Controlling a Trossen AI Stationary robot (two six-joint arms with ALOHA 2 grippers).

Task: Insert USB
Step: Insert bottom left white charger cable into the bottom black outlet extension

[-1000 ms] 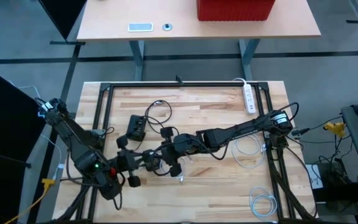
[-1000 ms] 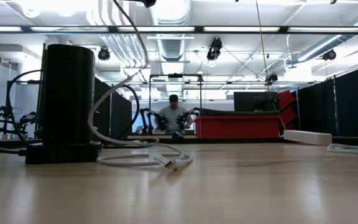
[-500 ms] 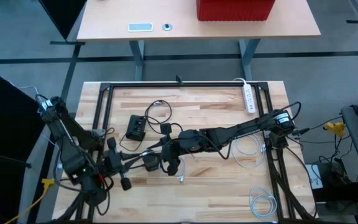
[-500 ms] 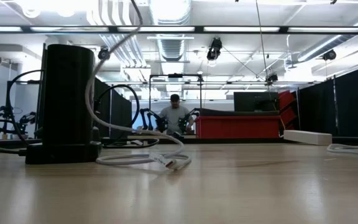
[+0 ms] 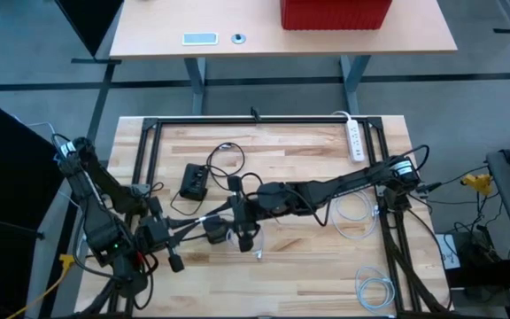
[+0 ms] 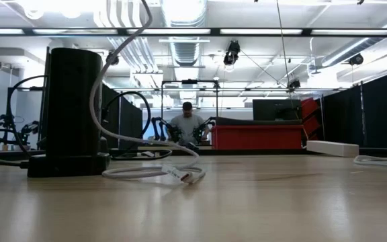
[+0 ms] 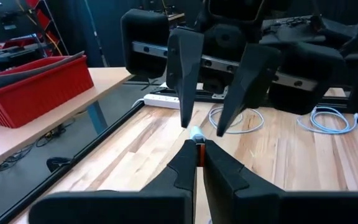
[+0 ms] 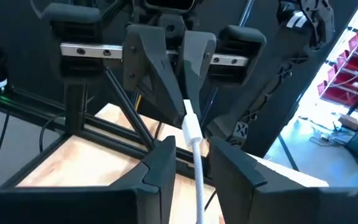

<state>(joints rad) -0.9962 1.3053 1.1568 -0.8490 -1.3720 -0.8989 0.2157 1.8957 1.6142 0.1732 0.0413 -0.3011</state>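
Observation:
A white USB cable rises from the table in the low view (image 6: 116,81); its free plug (image 6: 188,177) lies on the wood. My left gripper (image 7: 195,149) is shut on the cable's other plug, high over the table's left half (image 5: 204,223). My right gripper (image 8: 192,144) faces it tip to tip (image 5: 217,221). It is open, one finger on each side of the cable without touching it. A black box (image 5: 193,182) stands on the table below the gripper tips and shows tall in the low view (image 6: 72,107). My left gripper pinches the white plug (image 8: 188,111) at the cable's end between its two fingertips (image 8: 166,93). It comes level from the table's left. The plug is lifted clear of the table. The cable runs on from it between my right gripper's fingers.
A black metal frame (image 5: 144,168) borders the wood. A white power strip (image 5: 355,140) lies at the far right. Coiled white cables lie at right (image 5: 352,213) and near right (image 5: 374,291). A person sits in the room beyond (image 6: 188,124).
My left gripper has drawn back toward the table's left edge, and my right gripper has followed it leftward, the two staying tip to tip. The cable's raised part now climbs more steeply. Its free plug has stayed on the wood.

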